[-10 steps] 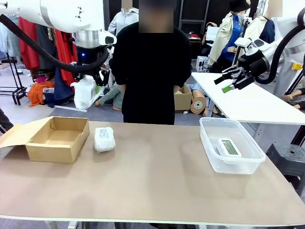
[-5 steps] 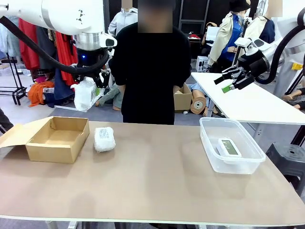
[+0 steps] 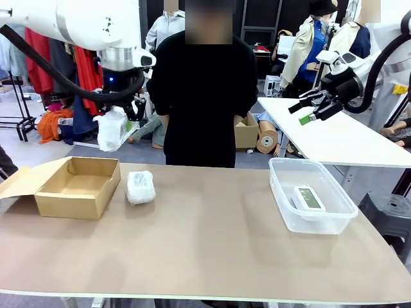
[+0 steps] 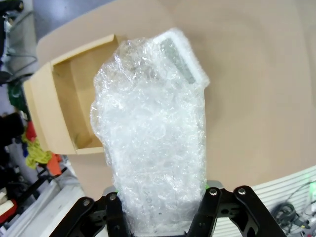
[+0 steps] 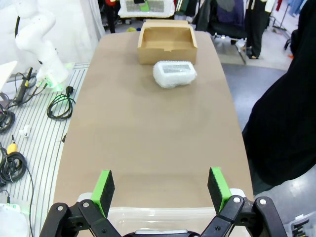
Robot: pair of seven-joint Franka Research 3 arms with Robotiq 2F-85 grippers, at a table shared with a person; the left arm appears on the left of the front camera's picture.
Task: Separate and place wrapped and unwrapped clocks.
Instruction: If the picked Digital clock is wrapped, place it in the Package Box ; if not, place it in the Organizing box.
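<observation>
My left gripper hangs high above the table's left side, shut on a bubble-wrapped clock; in the left wrist view that wrapped clock stands between the fingers, over the open cardboard box. A second wrapped clock lies on the table just right of the cardboard box, also seen in the right wrist view. The bare white clock lies in the clear tub. My right gripper is raised at the far right, open and empty, its green pads wide apart.
A person in black stands at the far side of the table, hands behind the table edge. A white table stands at the back right. The box's flap lies open to the left. Bare tabletop stretches between box and tub.
My left gripper has drifted slightly left and down with the wrapped clock. The right arm, the other clocks and the person have stayed put.
</observation>
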